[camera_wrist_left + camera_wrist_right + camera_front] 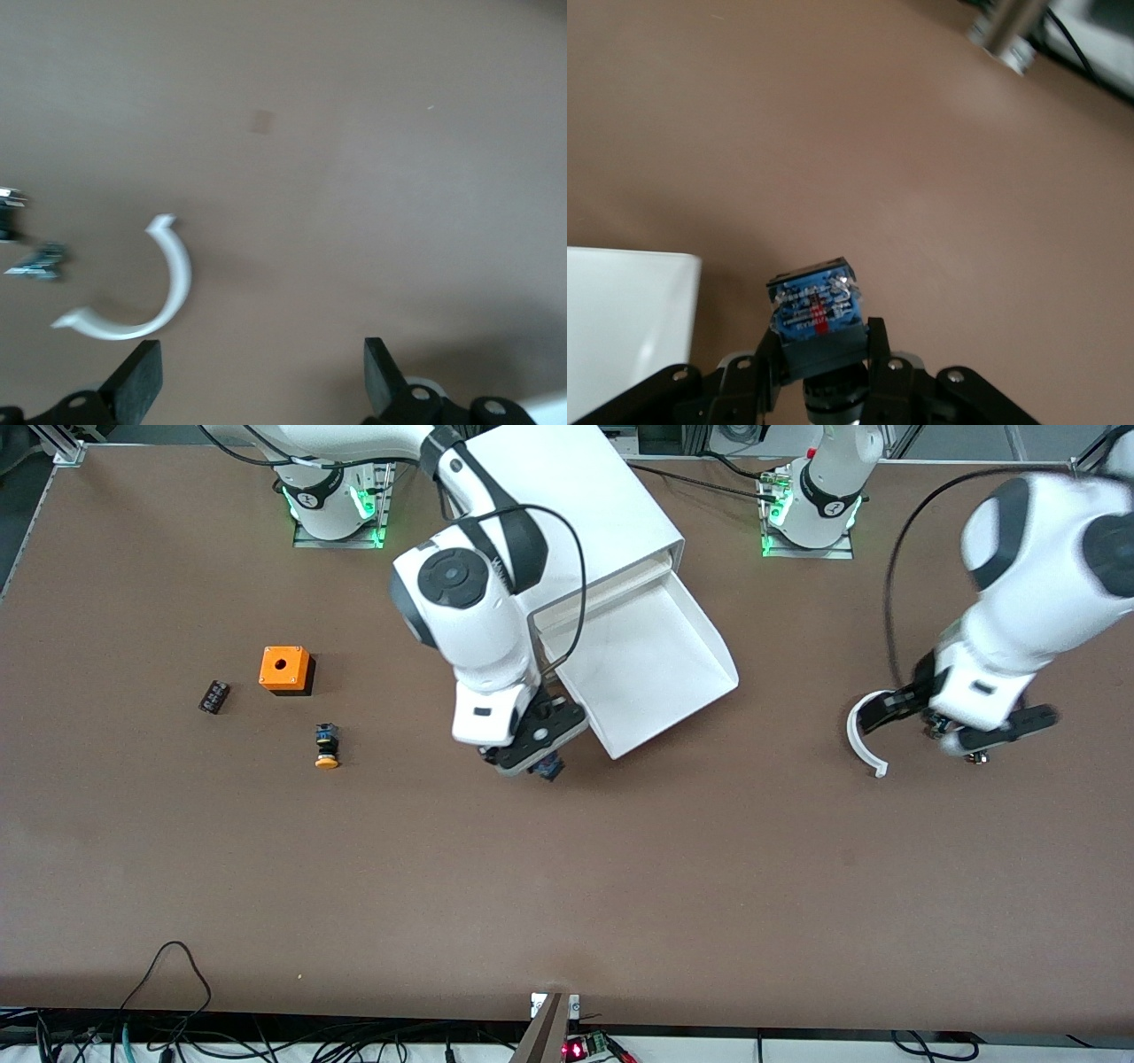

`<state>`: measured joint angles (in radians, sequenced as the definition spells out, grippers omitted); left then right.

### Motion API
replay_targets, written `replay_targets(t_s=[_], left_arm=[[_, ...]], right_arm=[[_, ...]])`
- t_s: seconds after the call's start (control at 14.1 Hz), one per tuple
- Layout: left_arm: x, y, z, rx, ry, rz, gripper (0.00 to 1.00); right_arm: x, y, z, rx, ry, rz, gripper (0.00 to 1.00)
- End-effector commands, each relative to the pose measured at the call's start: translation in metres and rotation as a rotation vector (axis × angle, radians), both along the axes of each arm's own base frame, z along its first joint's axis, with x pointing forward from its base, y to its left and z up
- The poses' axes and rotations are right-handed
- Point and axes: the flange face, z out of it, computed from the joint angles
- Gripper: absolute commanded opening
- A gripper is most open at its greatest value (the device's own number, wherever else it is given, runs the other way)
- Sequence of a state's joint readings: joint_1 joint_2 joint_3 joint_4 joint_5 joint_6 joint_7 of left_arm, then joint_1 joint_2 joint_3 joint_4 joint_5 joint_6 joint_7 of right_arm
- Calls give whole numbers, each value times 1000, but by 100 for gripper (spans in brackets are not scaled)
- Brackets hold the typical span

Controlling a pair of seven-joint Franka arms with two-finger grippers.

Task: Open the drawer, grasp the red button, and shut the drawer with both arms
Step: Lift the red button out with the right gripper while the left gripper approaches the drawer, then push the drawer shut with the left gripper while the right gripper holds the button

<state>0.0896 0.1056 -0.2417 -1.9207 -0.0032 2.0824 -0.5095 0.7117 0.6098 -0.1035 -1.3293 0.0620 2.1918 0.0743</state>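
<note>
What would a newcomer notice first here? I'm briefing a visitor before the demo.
The drawer stands pulled far out of the white cabinet, its tray bare. Beside its front lip, the right gripper is shut on the button, well above the table. Toward the left arm's end, the open left gripper hangs over a white curved piece.

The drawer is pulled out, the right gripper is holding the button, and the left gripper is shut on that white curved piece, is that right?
Not quite. The left gripper is open with nothing between its fingers, as the left wrist view shows; the white curved piece lies on the table beside it. The rest holds: the drawer is pulled out, and the right gripper is holding the button.
</note>
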Motion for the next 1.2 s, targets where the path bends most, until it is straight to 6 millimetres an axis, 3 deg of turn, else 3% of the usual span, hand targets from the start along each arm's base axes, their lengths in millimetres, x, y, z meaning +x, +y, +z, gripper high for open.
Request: replay_targets(t_s=[0.0, 0.21, 0.28, 0.5, 0.78, 0.99, 1.13], left_arm=[[1, -35, -56, -42, -24, 79, 100], [1, -89, -107, -90, -39, 168, 100], [-1, -97, -121, -100, -41, 198, 100], [-11, -128, -138, -110, -20, 235, 100], [-60, -181, -155, -84, 33, 161, 100], [-87, -206, -163, -71, 65, 93, 100], [-111, -224, -159, -68, 73, 38, 100]], right_arm=[[9, -43, -6, -40, 68, -188, 26], [31, -116, -33, -70, 138, -327, 27], [36, -140, -48, -82, 161, -363, 29], [36, -177, -78, -102, 222, -449, 29], [9, -191, -121, -110, 246, -577, 30], [-13, -206, -157, -115, 251, -587, 33], [-20, -213, -161, -120, 251, -587, 33]])
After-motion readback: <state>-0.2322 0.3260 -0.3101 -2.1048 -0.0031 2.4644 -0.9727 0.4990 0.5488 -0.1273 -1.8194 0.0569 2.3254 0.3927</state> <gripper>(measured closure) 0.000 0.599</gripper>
